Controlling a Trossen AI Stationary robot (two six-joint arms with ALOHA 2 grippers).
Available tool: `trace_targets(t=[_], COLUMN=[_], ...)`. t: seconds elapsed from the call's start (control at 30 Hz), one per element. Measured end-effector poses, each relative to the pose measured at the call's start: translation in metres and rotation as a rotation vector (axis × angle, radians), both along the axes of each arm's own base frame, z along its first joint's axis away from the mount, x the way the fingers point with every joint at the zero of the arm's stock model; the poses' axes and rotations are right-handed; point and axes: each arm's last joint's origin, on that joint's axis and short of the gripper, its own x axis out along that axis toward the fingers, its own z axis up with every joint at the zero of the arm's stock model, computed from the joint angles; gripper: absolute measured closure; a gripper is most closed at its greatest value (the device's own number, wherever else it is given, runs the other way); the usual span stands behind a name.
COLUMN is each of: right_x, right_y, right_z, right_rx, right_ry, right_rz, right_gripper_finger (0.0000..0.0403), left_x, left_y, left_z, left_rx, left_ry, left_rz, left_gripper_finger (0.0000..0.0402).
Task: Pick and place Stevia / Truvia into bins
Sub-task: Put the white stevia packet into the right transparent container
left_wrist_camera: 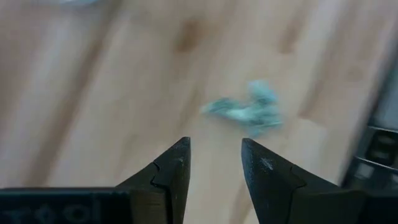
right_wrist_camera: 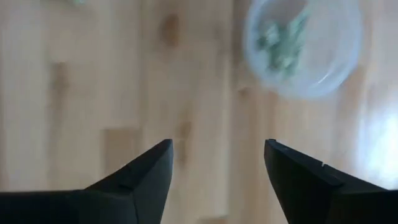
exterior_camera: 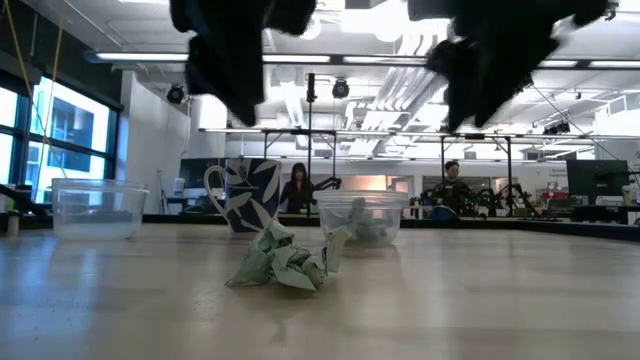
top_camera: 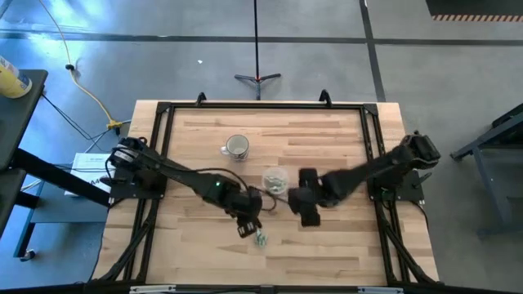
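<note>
- While I look past my left gripper (left_wrist_camera: pixel 214 163) through its wrist camera, its two dark fingers stand a little apart with bare wood between them, holding nothing.
- Just beyond those fingertips lies a crumpled clump of pale green sachets (left_wrist_camera: pixel 247 109), smeared enough that I cannot count them.
- From the high view the same clump (top_camera: pixel 261 238) sits on the wooden table (top_camera: pixel 327 253) close to the left gripper (top_camera: pixel 248 226), toward the front edge; the low view shows it (exterior_camera: pixel 281 260) resting on the wood, apart from both tubs.
- My right gripper (right_wrist_camera: pixel 217 165) is spread wider, also empty, with the round bin (right_wrist_camera: pixel 303 46) ahead of it; green and white paper shows inside, though I cannot make out single packets.
- Overhead, that round bin (top_camera: pixel 275 180) lies between the two grippers, partly crowded by the right gripper (top_camera: pixel 306 206).
- At table height a second clear tub (exterior_camera: pixel 99 208) stands well off to one side; I cannot find it overhead.
- A handled mug (top_camera: pixel 236 147) stands behind the round bin.
- Both arms are cut off at the low view's top edge, but the fingers are visible there.
- Two people (exterior_camera: pixel 299 187) sit far back in the room.
</note>
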Motion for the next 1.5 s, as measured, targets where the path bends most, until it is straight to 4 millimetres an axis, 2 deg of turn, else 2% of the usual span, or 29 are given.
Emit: trace_targets(t=[0.17,0.27,0.4,0.57,0.67,0.8,1.0,1.27,1.5], right_x=[-0.021,-0.031,-0.040,-0.042,-0.041,-0.043,-0.052,-0.068,-0.088], right_y=[0.049,0.069,0.083,0.088,0.087,0.088,0.092,0.107,0.114], right_z=[-0.001,-0.002,-0.002,-0.003,-0.003,-0.004,-0.005,-0.004,-0.004], right_rx=[-0.010,0.007,0.021,0.030,0.045,0.044,0.018,-0.068,-0.145], right_ry=[-0.052,-0.080,-0.111,-0.124,-0.129,-0.118,-0.071,-0.152,-0.168], right_rz=[-0.029,-0.049,-0.089,-0.121,-0.159,-0.157,-0.143,-0.116,-0.164], right_gripper_finger=[0.0163,0.0168,0.0174,0.0178,0.0177,0.0174,0.0178,0.0178,0.0179], left_x=[0.002,0.004,0.005,0.008,0.011,0.018,0.026,0.030,0.034], left_y=[-0.023,-0.021,-0.022,-0.033,-0.034,-0.027,-0.011,-0.013,-0.014], left_z=[-0.009,-0.008,-0.015,-0.039,-0.054,-0.057,-0.056,-0.067,-0.083], left_rx=[0.161,0.287,0.367,0.343,0.406,0.508,0.444,0.423,0.431], left_ry=[-0.211,-0.264,-0.269,-0.241,-0.201,-0.194,-0.230,-0.246,-0.220], left_rz=[-0.363,-0.572,-0.779,-0.998,-1.031,-0.994,-0.979,-1.080,-1.124], left_gripper_finger=[0.0225,0.0225,0.0225,0.0225,0.0225,0.0225,0.0225,0.0225,0.0225])
